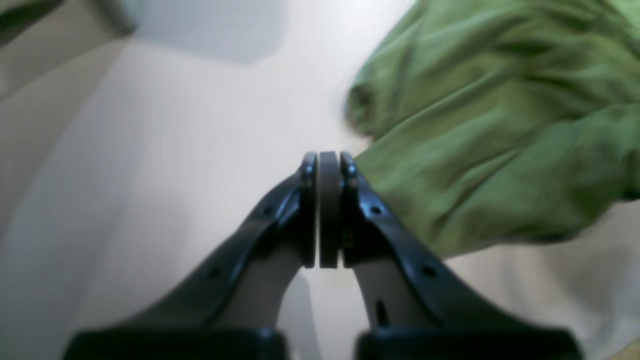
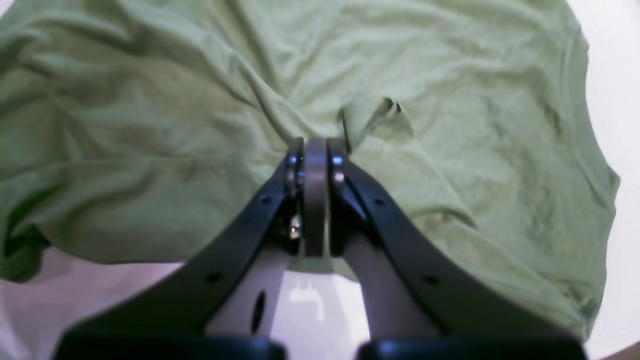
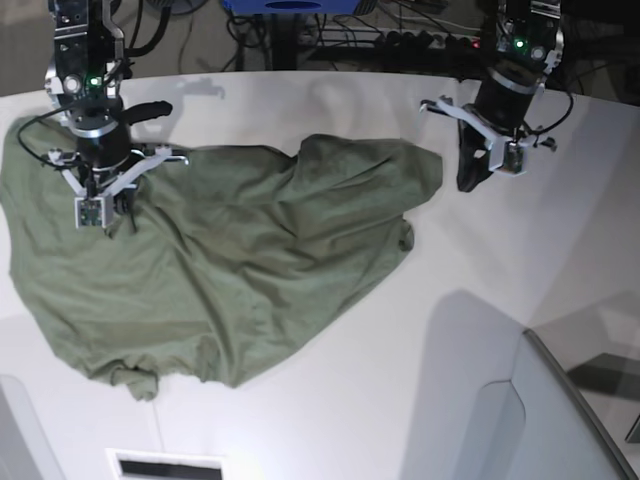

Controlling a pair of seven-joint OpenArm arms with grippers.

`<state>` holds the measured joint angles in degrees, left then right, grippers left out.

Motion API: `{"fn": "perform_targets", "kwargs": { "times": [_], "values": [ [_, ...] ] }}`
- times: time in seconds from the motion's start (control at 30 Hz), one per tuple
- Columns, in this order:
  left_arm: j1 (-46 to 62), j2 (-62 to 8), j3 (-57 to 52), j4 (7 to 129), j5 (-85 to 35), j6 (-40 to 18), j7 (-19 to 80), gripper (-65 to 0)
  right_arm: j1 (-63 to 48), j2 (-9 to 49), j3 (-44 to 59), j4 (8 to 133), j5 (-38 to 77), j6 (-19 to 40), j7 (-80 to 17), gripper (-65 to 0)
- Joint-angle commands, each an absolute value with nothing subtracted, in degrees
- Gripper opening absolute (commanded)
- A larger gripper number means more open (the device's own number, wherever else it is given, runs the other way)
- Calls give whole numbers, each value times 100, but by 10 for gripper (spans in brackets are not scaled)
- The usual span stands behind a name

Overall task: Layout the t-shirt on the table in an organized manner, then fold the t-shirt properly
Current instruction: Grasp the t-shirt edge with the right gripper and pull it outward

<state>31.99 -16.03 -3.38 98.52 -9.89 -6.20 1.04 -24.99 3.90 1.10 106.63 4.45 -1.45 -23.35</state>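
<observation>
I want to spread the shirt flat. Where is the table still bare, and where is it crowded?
The table is bare in front of the t-shirt, up to the grey panel, and beyond the shirt's edge around the shut left gripper. It is crowded where the shut right gripper sits on bunched cloth.

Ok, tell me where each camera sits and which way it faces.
Left wrist: on the left arm, looking down past its shut left tool at the white table, beside the crumpled olive-green cotton t-shirt.
Right wrist: on the right arm, looking past its right tool, shut over the shirt.
Base: overhead front, showing both arms.
All share the shirt.
</observation>
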Motion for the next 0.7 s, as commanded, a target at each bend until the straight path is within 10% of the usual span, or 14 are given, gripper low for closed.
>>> {"fn": "perform_targets", "kwargs": {
  "times": [0.0,0.67],
  "values": [
    [3248,-1622,-330,9965,-1051,-629,-13,-650,-2457,418,119,10782,444,-163,-2193,-650],
    [3125,-1226,-365,10123,-1042,-620,-13,-650,-1719,470,163,10545,435,-154,-2158,-650]
  ]
}}
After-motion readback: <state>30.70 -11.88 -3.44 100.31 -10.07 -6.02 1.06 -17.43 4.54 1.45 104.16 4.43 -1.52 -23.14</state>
